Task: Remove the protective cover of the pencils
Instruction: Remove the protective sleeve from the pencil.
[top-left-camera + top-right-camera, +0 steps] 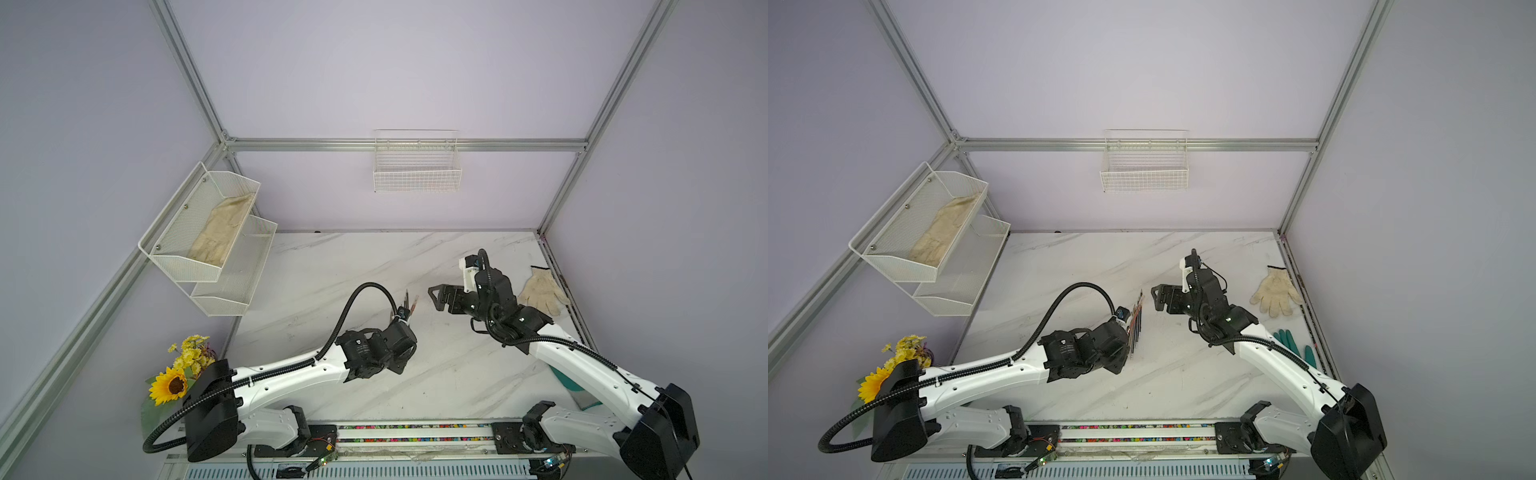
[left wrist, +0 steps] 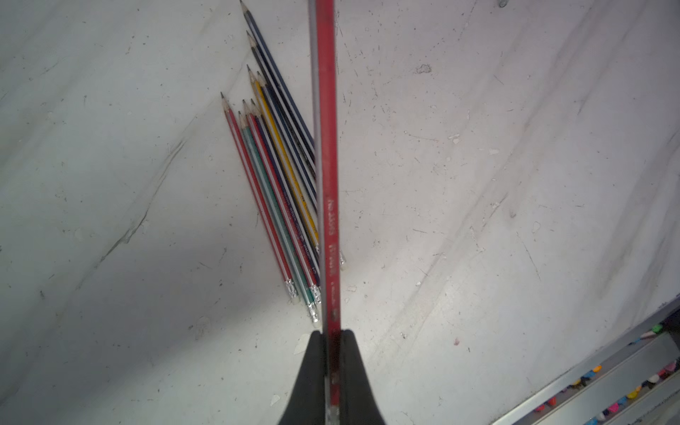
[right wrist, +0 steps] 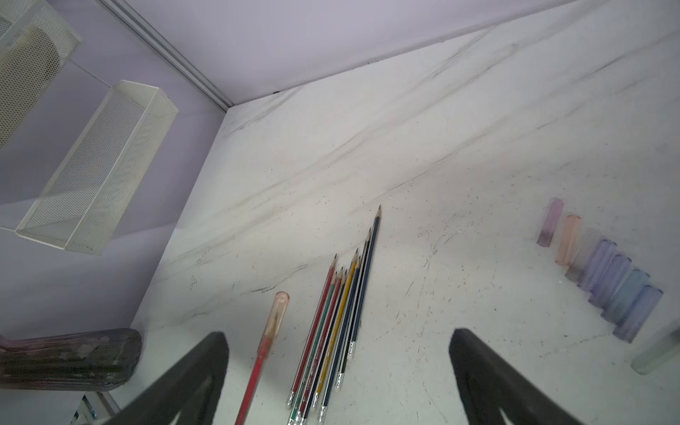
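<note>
My left gripper (image 2: 332, 342) is shut on the lower end of a red pencil (image 2: 327, 165), held above the table. A translucent pinkish protective cover (image 3: 276, 312) sits over that pencil's tip. Several bare pencils (image 2: 279, 191) lie side by side on the marble table (image 2: 478, 220) beneath it, also seen in a top view (image 1: 1137, 328). My right gripper (image 3: 338, 336) is open wide with nothing between its fingers. In both top views it (image 1: 434, 297) hovers just right of the capped tip, pointing toward it with a small gap.
A row of loose tinted covers (image 3: 607, 272) lies to the right on the table. A dark vase stands at the left. A white glove (image 1: 542, 291) and teal gloves (image 1: 1287, 340) rest near the right edge. Mesh shelves (image 1: 208, 232) and a wire basket (image 1: 417, 174) hang on the walls.
</note>
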